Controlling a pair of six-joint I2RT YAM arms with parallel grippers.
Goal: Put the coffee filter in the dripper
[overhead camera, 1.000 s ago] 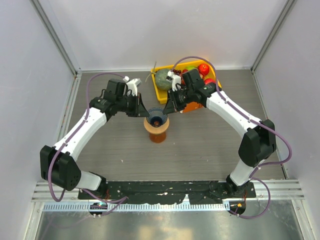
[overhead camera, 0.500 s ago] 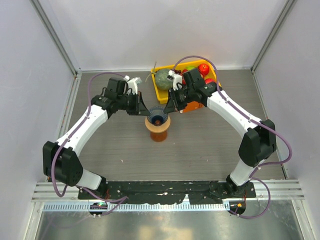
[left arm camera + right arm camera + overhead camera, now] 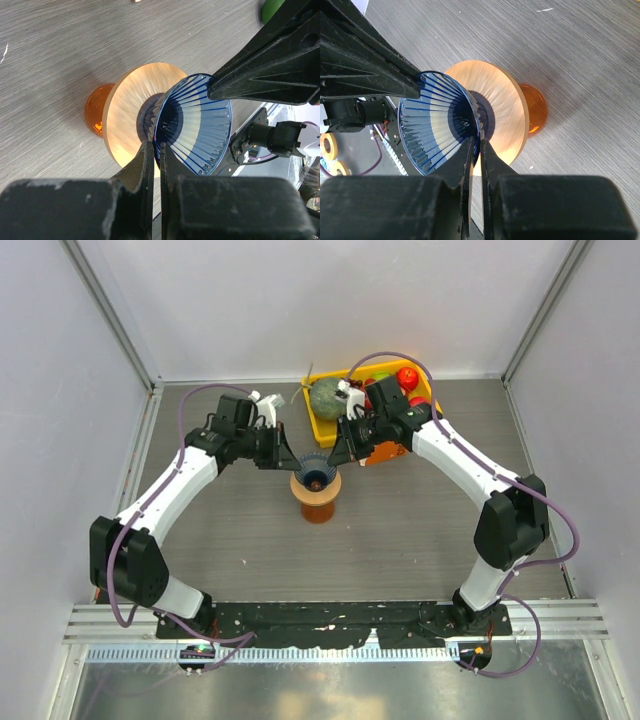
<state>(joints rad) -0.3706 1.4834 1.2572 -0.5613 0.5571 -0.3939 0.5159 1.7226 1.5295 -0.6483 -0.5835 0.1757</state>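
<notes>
white-black arms (image 3: pixel 165 502), purple cables (image 3: pixel 180 435)

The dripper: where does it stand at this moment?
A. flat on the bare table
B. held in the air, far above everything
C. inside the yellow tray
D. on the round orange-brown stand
D: the dripper sits in the ring of the orange-brown stand, while the left end effector and the right end effector each pinch its rim.

Blue dripper (image 3: pixel 314 470) atop orange stand (image 3: pixel 317 505)
</notes>
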